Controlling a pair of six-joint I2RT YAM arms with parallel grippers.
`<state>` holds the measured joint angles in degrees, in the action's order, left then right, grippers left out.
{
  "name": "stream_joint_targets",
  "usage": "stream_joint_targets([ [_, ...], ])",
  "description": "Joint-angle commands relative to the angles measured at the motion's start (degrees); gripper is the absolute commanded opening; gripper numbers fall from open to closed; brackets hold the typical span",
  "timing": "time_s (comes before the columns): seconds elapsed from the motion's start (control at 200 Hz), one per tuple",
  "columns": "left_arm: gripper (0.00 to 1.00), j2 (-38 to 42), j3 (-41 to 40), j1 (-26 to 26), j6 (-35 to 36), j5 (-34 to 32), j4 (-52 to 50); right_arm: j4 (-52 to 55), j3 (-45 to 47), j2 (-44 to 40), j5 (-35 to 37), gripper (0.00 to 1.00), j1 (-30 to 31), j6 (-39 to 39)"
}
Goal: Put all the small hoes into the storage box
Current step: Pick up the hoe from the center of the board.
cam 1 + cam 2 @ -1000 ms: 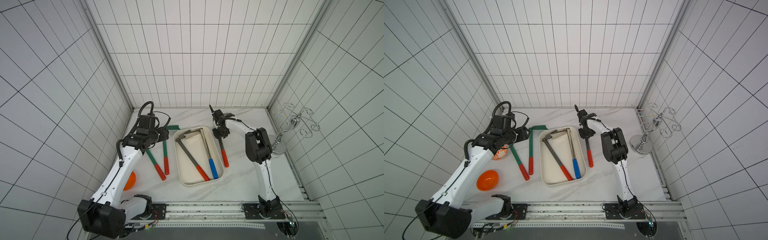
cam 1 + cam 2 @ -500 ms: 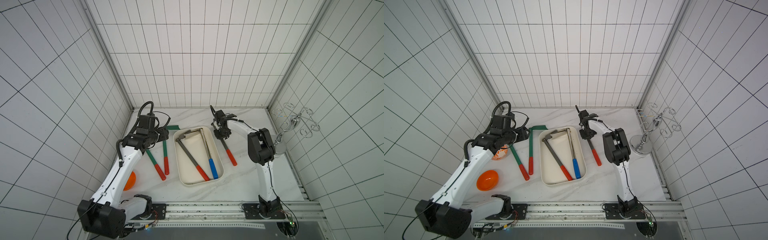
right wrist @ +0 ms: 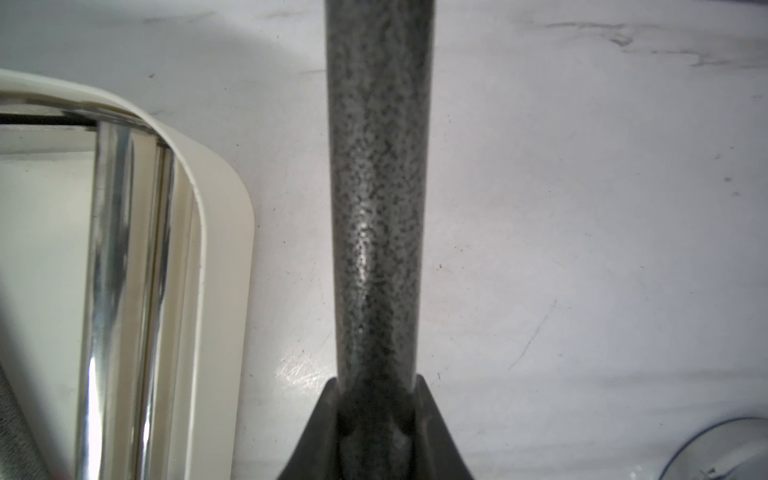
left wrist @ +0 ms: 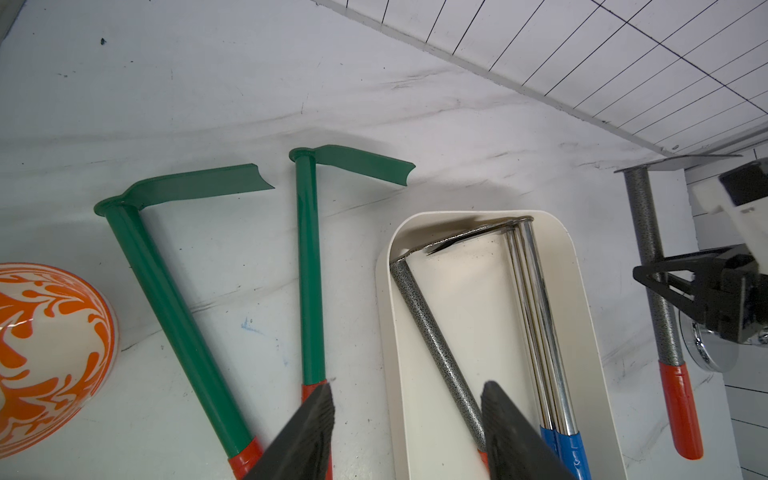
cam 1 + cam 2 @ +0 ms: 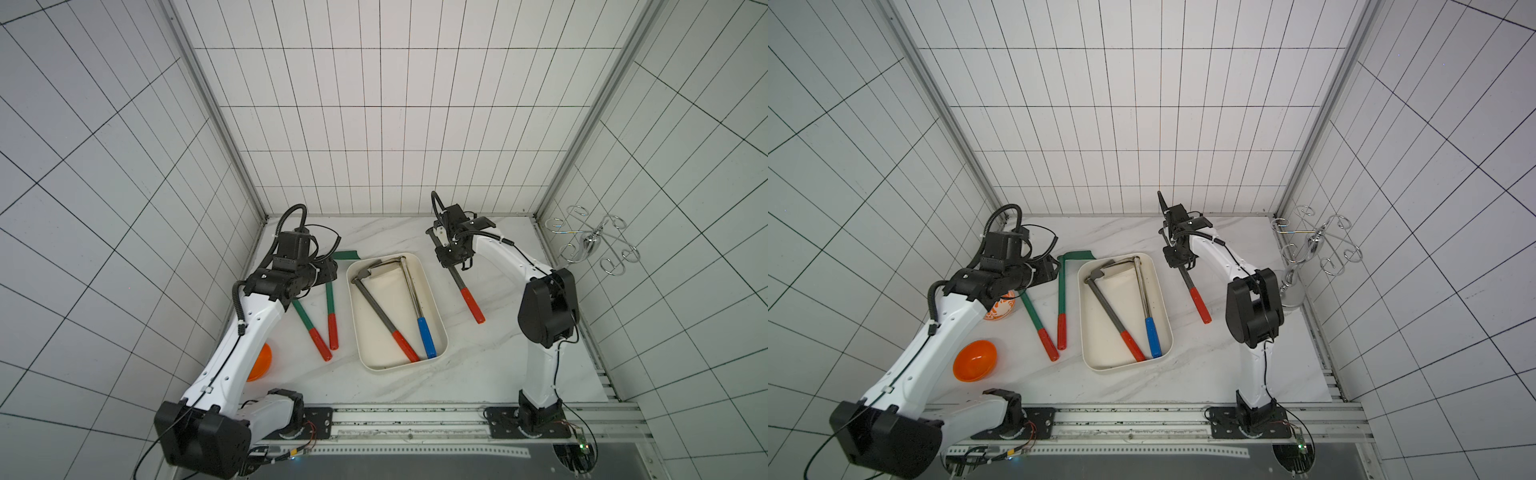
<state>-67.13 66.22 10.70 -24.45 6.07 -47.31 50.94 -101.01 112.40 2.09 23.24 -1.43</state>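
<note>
Over the white marbled surface (image 5: 415, 382) the right hand (image 5: 452, 261) is pinching the speckled grey shaft of the red-gripped small hoe (image 5: 467, 293), just beside the storage box (image 5: 399, 368) and outside it, while the left hand (image 4: 407, 399) is hovering spread, gripping nothing.

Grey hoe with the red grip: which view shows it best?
Left wrist: the grey hoe shows whole, blade to grip, right end effector shut on its shaft. Both top views: small, head unclear. Right wrist: shaft only.

White arms (image 5: 249, 332), black joints (image 5: 548, 307), black cables (image 5: 286, 216)
</note>
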Motion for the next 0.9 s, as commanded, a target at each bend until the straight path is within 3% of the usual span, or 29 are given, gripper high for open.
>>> stream_joint_targets([
  [0.0,0.59,1.43,-0.94,-0.37,-0.55,0.0,1.87,2.67,-1.62,-5.11,-2.78,0.0,0.14,-1.41],
  [0.195,0.59,1.91,-2.18,-0.53,-1.57,0.59,2.86,6.67,-7.48,-5.8,-2.32,0.0,6.52,-0.7],
  [0.515,0.59,2.71,-2.39,-1.14,-2.88,-0.18,2.7,12.2,-22.03,-0.11,-0.98,0.0,18.43,4.4],
  [0.895,0.59,3.02,-2.79,-1.38,-2.89,-0.32,2.75,6.67,-18.03,3.07,-2.33,0.0,24.93,5.48],
])
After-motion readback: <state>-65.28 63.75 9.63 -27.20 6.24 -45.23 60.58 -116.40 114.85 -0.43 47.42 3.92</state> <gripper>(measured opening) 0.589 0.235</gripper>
